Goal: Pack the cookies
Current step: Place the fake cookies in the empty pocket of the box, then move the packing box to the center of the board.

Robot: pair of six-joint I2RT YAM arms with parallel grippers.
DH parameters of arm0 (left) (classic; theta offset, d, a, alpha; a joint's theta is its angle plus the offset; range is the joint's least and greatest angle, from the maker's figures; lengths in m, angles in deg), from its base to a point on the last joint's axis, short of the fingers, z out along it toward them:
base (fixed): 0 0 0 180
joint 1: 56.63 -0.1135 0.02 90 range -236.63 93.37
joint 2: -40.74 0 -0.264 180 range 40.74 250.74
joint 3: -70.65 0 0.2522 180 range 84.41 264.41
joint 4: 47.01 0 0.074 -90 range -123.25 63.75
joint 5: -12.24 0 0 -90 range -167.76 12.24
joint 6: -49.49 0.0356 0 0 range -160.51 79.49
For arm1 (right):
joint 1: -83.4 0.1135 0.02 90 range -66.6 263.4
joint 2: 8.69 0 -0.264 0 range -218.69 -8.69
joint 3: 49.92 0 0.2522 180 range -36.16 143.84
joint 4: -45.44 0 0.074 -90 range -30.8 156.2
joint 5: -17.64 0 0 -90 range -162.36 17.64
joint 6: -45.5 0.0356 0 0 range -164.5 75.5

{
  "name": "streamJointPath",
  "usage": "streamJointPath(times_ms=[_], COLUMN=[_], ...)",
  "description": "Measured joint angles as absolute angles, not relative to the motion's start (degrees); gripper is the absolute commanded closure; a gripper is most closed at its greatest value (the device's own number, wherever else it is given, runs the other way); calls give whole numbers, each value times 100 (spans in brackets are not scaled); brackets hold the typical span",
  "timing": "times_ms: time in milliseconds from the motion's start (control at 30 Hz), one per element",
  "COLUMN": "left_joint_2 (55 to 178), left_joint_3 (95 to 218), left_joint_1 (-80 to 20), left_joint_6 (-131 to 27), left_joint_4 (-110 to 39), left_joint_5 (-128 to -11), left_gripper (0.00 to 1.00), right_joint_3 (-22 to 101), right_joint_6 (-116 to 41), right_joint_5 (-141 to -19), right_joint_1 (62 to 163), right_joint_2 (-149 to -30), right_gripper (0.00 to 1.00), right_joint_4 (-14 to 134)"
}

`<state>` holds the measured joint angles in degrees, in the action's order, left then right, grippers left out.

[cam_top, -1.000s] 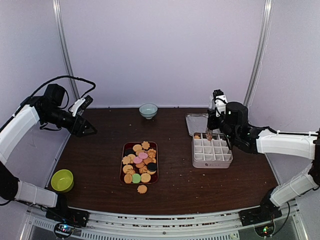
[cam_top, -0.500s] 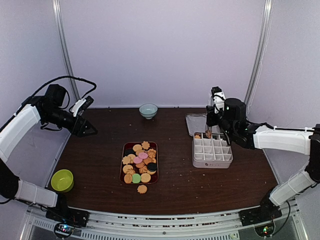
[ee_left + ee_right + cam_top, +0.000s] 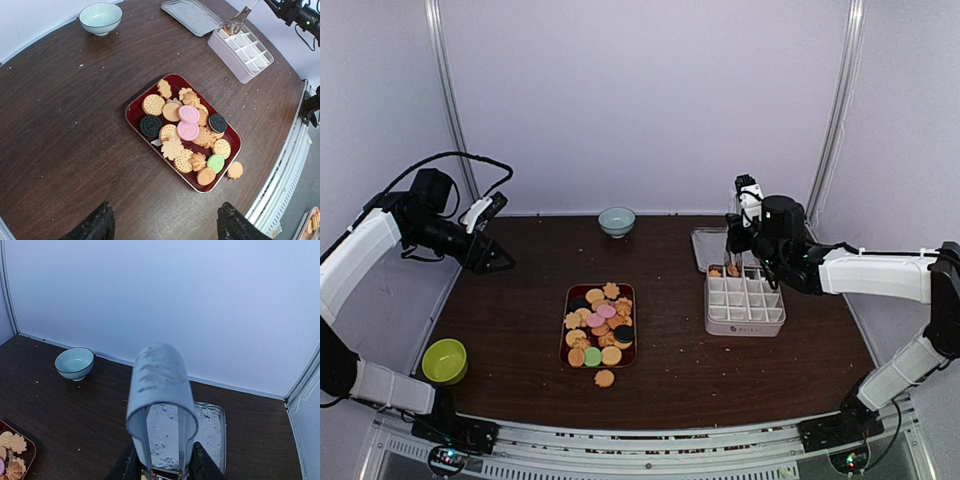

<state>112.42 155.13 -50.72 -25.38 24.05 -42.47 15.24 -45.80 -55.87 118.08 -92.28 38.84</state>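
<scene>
1. Cookies (image 3: 600,325) are lying mostly on red tray (image 3: 131,107) at bench (image 3: 520,300) centre; some are sitting in box (image 3: 745,325) far cells, right side.
2. Right hand (image 3: 165,467) is clamping tongs (image 3: 160,385) there, probably dropping one; left hand (image 3: 162,227) is gaping.
3. Next move is calling for reaching back to tray.

No word, number or brand can be read on anything pictured. A small dark printed mark on the near wall of the white plastic box of square compartments (image 3: 745,326), right of the dark red rectangular tray (image 3: 564,345), is too small to make out. Stamped patterns on the round black cookies (image 3: 150,126) in the tray spell nothing legible, and faint raised marks on the shiny metal tongs (image 3: 159,371), right of the tray and farther back, are blurred
</scene>
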Motion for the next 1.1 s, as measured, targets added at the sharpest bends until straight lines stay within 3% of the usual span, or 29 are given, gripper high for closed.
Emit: streamJointPath(times_ms=[233,600,1100], left_joint_2=[11242,11242,11242], left_joint_3=[15513,15537,15537], left_joint_1=[-5072,-5072,-5072], left_joint_6=[-2540,-2540,-2540], left_joint_4=[2405,2405,2407], left_joint_5=[-4208,-4171,-4153], left_gripper=[27,27,27], right_joint_3=[1524,1343,643], right_joint_6=[-4580,-4432,-4222], right_joint_5=[-5606,-5777,-5337], right_joint_1=[11808,11917,13148], right_joint_2=[-9173,-8467,-8400], right_gripper=[69,79,84], right_joint_4=[3921,3910,3974])
